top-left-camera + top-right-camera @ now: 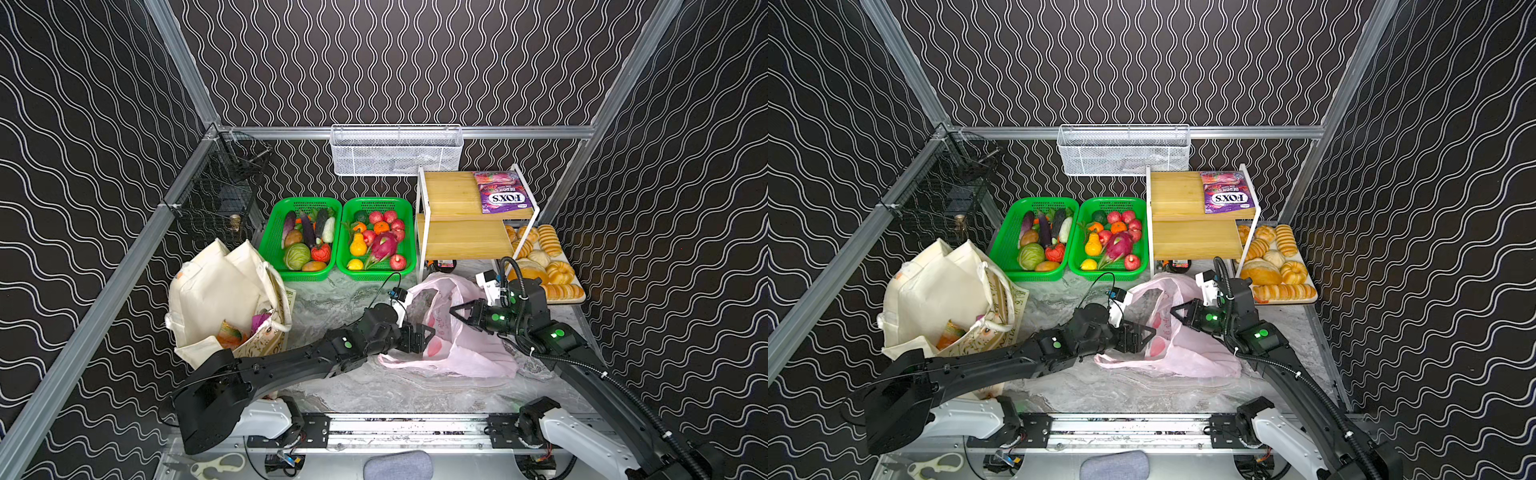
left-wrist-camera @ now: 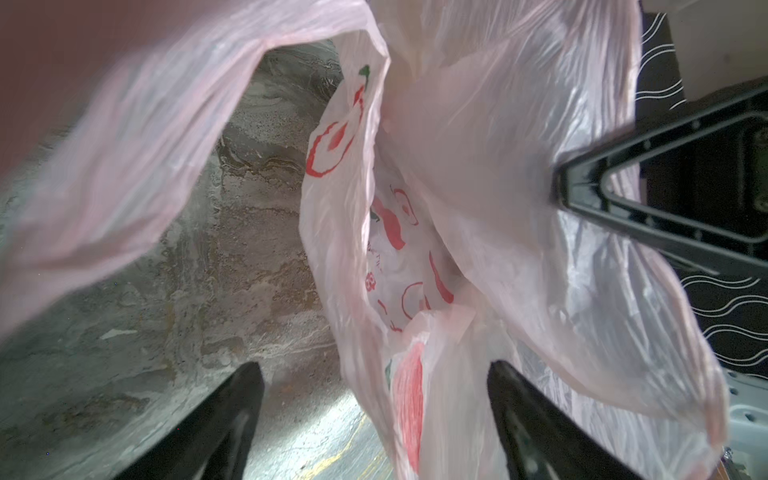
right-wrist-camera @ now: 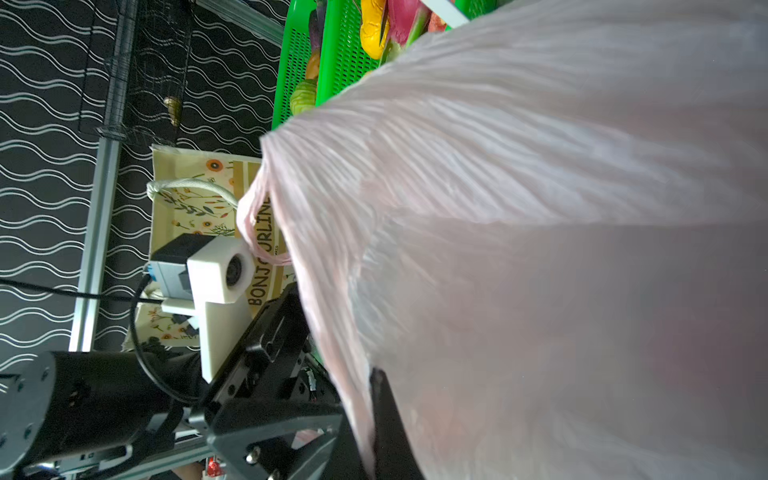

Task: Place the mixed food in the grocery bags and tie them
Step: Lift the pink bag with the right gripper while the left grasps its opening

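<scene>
Lower centre-right of a top view, the pink bag (image 1: pixel 469 353) sags: thin, light, slippery. The right gripper (image 1: pixel 456 311) pinches its rim; the left gripper (image 1: pixel 430 332) gapes around a fold. Best hold, I judge: bunched film at its 2 handles (image 3: pixel 255 232).

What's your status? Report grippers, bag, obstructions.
Left gripper open, straddling a fold of the pink plastic bag. Right gripper shut on the bag's rim, holding it up. No food visible inside; fruit sits in the green basket. Nothing seen blocking.
</scene>
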Controlling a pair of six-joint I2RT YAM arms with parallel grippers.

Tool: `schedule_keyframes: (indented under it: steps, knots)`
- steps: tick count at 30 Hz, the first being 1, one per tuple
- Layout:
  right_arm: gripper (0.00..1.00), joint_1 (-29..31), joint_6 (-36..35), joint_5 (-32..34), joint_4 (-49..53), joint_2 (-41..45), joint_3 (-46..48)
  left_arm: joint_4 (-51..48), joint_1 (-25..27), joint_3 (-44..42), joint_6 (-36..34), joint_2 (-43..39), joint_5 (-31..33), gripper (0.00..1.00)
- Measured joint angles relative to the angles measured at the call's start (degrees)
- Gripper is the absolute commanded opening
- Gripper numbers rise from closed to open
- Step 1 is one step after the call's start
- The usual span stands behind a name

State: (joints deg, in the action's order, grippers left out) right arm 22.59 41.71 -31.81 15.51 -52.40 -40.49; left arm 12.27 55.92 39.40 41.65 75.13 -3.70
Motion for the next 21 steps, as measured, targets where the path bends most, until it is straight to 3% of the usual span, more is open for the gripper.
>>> schedule_keyframes:
  steps: [5,11,21]
  knots:
    - [0.00,0.02,2.51,-2.25,-2.56,0.22,0.20,-1.60,-0.04,1.57,-0.11,0.90,2.14,0.45]
    - [0.00,0.02,2.25,-0.98,-1.57,0.35,-0.13,-3.87,-0.04,1.90,-0.31,-0.68,5.03,0.02]
    - [0.00,0.02,-4.11,15.13,12.02,-1.36,-4.52,-17.70,-0.04,4.83,-0.26,-6.03,15.45,0.00]
